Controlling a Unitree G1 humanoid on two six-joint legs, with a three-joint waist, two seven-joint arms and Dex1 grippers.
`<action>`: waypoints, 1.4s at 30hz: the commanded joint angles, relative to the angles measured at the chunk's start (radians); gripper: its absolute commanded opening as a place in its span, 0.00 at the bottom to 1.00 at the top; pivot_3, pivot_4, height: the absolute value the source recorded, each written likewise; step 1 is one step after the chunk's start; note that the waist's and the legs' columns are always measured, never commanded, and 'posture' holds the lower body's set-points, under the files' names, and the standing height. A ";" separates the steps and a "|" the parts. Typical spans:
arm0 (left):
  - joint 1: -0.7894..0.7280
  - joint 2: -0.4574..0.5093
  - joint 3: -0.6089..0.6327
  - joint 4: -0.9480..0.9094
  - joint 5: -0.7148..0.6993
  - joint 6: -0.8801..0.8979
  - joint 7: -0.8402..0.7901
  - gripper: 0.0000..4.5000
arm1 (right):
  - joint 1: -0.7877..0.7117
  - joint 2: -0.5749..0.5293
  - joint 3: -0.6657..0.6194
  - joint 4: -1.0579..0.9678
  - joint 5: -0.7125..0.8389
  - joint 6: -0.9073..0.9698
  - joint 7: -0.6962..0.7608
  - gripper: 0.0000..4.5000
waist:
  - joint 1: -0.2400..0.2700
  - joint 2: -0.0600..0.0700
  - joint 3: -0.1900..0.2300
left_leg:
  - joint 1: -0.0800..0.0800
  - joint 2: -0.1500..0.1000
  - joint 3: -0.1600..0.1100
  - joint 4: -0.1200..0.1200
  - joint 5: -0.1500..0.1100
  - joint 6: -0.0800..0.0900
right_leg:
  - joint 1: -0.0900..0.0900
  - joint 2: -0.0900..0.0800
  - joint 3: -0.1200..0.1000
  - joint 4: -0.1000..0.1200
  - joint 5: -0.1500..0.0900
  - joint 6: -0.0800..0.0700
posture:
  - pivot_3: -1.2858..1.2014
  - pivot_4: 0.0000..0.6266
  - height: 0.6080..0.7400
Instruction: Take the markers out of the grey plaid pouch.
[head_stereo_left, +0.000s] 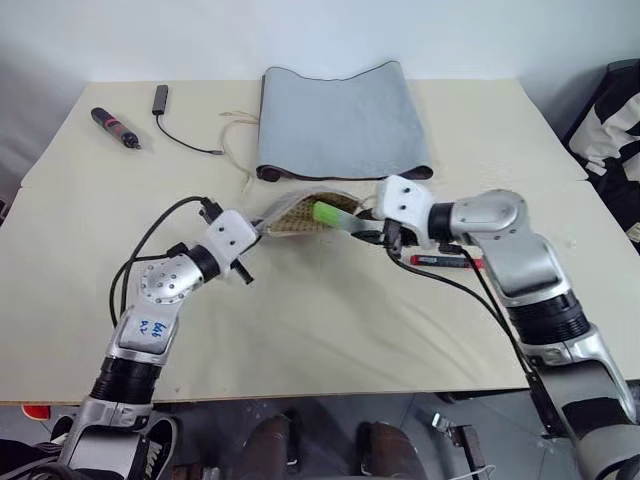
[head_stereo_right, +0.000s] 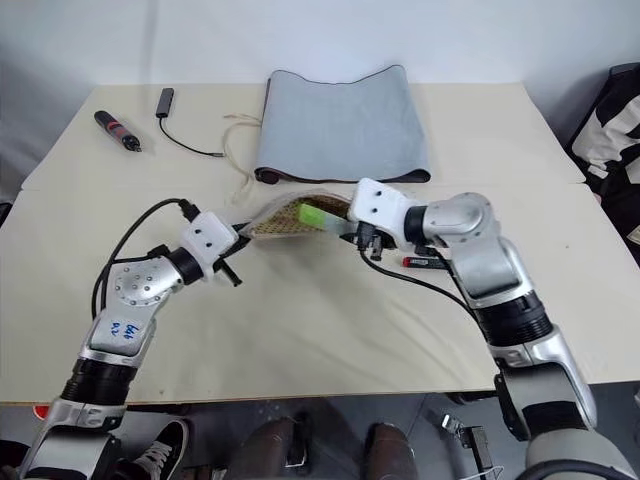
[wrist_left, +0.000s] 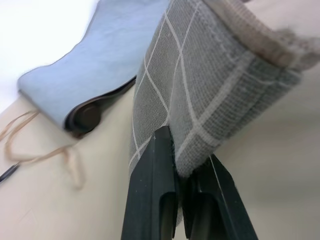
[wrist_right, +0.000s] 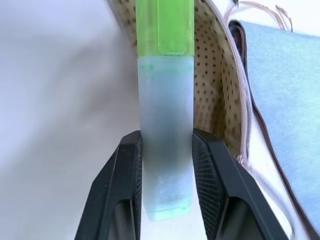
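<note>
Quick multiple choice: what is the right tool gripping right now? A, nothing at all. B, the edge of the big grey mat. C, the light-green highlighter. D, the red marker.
C: the right wrist view shows the right tool clamped on the pale body of the light-green highlighter, its green cap pointing into the open grey plaid pouch, while the red marker lies on the table.

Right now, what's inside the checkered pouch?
The green highlighter sticks out of the grey plaid pouch, held by the right gripper. Its green cap end lies over the dotted lining. Anything deeper inside is hidden.
</note>
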 joint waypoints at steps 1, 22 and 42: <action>0.000 0.000 0.096 -0.035 -0.164 0.088 -0.072 0.00 | 0.045 -0.076 -0.056 -0.074 0.051 0.016 0.036 0.23 | 0.001 0.000 0.000 | 0.000 0.000 0.000 0.000 0.000 0.000 | 0.000 0.000 -0.001 0.000 0.000 0.000 | 0.52 0.24 1.00; 0.309 0.352 0.238 -0.087 0.432 -0.361 0.218 0.00 | 0.267 -0.106 -0.020 0.027 0.010 -0.169 -0.057 0.77 | -0.004 -0.002 0.001 | 0.000 0.000 0.002 -0.002 -0.004 -0.004 | -0.002 -0.003 -0.005 -0.001 0.000 -0.001 | 0.52 0.24 1.00; 0.646 0.200 0.286 -0.310 0.083 -0.225 -0.005 1.00 | 0.352 -0.023 -0.446 0.074 0.338 -0.037 -0.268 1.00 | -0.001 -0.003 0.001 | 0.001 0.002 0.002 -0.002 -0.004 -0.005 | -0.002 -0.005 -0.005 -0.001 0.001 -0.002 | 0.52 0.24 1.00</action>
